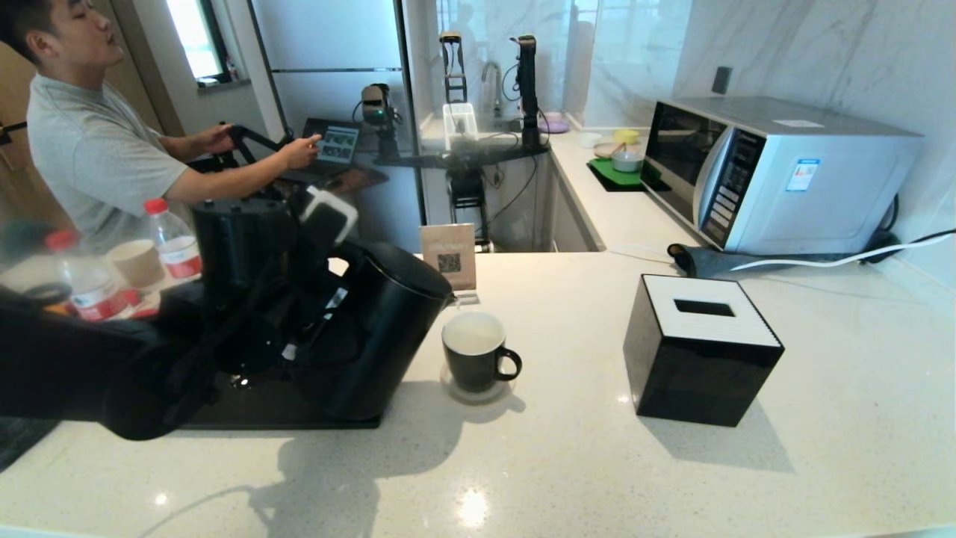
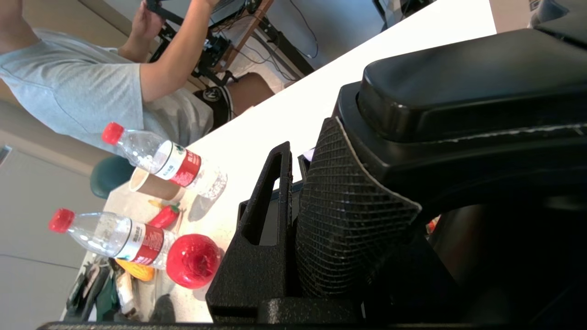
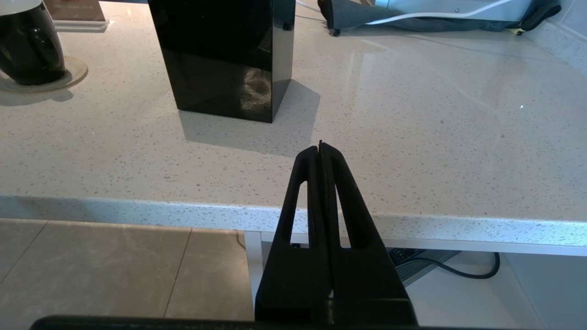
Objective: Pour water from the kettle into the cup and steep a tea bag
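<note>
The matte black kettle (image 1: 381, 329) leans to the right, its spout just above the left rim of the cup (image 1: 474, 351). This small black mug with a white inside stands on a round coaster and also shows in the right wrist view as the cup (image 3: 30, 46). My left gripper (image 2: 308, 137) is shut on the kettle's big handle (image 2: 458, 91). I see no stream of water, and I cannot tell whether the cup holds any. The tea bag is out of view. My right gripper (image 3: 321, 144) is shut on nothing, hanging off the counter's front edge.
A black tissue box (image 1: 702, 351) stands right of the cup, with a microwave (image 1: 777, 172) behind it. A QR sign (image 1: 448, 258) stands behind the cup. Water bottles (image 1: 175, 239), a paper cup (image 1: 136, 261) and a seated person are at the far left. A black tray (image 1: 276, 411) lies under the kettle.
</note>
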Motion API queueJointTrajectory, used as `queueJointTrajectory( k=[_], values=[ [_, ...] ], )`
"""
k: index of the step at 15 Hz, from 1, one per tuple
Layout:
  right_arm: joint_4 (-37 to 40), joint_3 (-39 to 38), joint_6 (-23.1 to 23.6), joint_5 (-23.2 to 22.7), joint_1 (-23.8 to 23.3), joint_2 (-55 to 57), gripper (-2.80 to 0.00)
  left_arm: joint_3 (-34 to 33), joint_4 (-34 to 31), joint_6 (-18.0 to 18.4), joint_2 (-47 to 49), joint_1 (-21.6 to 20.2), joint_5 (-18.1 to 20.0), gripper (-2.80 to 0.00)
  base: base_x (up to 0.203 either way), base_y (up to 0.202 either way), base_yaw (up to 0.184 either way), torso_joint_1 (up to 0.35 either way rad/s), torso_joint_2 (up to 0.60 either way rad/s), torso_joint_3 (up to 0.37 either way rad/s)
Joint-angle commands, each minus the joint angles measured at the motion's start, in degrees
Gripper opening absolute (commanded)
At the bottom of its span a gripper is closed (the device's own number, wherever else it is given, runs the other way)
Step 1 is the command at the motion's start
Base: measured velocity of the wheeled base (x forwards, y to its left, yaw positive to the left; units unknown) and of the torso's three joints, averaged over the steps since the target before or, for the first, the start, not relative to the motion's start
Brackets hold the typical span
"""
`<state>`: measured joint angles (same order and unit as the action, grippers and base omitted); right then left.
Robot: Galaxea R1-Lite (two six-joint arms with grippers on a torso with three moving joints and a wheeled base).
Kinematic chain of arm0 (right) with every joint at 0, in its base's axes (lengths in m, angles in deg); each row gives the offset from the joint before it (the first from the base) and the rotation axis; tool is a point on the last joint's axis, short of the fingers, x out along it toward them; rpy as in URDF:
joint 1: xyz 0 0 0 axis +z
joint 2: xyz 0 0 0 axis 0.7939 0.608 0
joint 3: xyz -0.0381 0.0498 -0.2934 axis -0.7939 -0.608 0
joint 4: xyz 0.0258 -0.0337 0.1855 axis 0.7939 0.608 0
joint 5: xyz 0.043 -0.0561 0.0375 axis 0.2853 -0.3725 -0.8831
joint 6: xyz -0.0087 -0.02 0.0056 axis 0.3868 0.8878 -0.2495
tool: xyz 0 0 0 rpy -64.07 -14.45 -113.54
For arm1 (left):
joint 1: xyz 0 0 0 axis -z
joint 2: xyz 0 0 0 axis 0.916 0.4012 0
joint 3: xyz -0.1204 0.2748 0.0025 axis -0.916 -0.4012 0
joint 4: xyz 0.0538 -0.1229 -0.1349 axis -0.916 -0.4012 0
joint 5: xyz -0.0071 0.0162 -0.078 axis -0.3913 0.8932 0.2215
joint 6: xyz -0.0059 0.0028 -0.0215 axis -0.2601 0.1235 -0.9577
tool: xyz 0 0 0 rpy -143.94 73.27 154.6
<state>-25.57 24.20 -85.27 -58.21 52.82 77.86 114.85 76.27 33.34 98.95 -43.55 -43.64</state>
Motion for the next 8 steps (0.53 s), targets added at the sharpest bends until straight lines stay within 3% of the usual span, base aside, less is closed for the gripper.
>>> queueJointTrajectory(
  k=[1,8],
  values=[
    [0.0,0.0,0.1,0.0,0.0,0.1,-2.80,0.0,0.3,0.1,0.2,0.6,-0.2,-2.80,0.000,0.000,0.000,0.000,0.00,0.000],
    [0.0,0.0,0.1,0.0,0.1,0.1,-2.80,0.3,0.2,2.8,0.8,1.5,0.0,-2.80,0.000,0.000,0.000,0.000,0.00,0.000]
  ],
)
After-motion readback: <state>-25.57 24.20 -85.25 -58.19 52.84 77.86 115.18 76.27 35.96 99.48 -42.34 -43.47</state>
